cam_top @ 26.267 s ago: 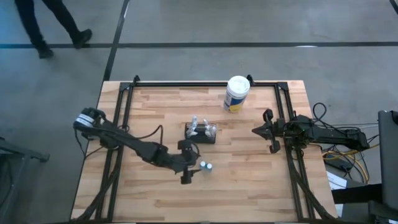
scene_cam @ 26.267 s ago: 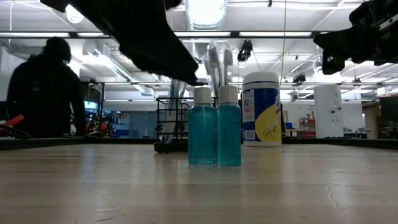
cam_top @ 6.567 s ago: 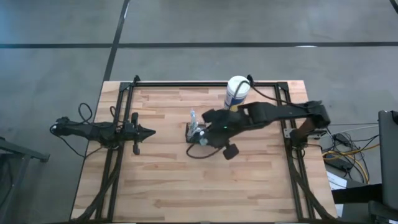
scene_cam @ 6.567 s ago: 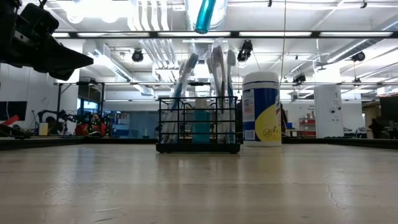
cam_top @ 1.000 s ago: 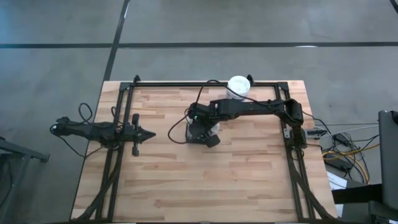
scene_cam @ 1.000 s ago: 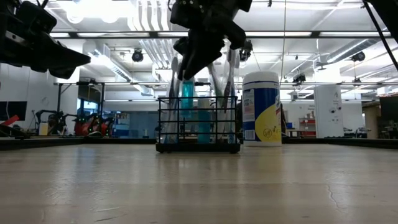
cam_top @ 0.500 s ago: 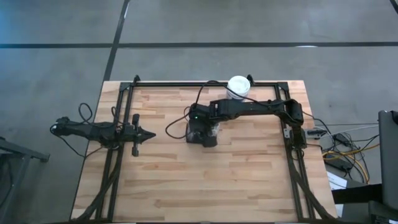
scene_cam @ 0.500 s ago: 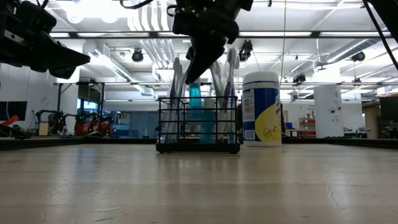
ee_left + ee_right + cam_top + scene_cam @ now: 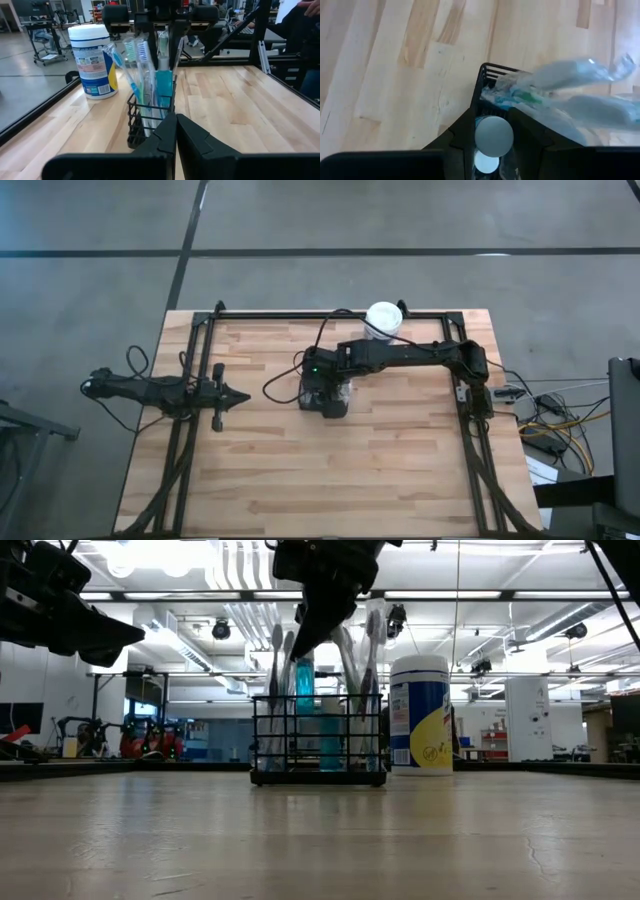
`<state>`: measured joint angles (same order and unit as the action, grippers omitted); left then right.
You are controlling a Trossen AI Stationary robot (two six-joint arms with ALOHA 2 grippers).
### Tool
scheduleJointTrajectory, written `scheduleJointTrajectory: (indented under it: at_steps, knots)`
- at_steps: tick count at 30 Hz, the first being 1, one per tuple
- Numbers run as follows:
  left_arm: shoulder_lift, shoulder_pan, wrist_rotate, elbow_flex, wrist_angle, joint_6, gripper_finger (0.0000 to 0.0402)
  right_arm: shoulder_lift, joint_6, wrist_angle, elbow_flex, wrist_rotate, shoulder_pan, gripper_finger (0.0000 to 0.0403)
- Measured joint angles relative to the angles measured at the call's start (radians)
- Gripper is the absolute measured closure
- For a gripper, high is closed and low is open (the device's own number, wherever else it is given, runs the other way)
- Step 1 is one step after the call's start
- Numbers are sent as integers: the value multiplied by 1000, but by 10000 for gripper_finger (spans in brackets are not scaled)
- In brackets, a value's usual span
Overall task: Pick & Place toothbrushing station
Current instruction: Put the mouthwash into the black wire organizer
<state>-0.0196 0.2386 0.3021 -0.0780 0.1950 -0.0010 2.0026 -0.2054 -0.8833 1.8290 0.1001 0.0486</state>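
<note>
A grey concrete floor [image 9: 90, 480] surrounds the wooden surface [image 9: 280, 480]; bright ceiling lights [image 9: 330, 558] run across the hall's upper frame.

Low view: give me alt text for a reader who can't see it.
The right gripper holds a blue bottle inside the toothbrushing station, among toothbrushes. A white canister stands to its right; the left gripper hangs at upper left.

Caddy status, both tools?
Right tool over the black caddy, shut on a blue bottle. Left tool parked at table's left side, shut. White canister stands beside, clear.
</note>
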Motion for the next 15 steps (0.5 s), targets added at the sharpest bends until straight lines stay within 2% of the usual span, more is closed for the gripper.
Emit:
scheduleJointTrajectory:
  at_steps: [15]
  knots:
    - [0,0,-6,0,0,0,388,6,125,-18,-23,-22,-3,312]
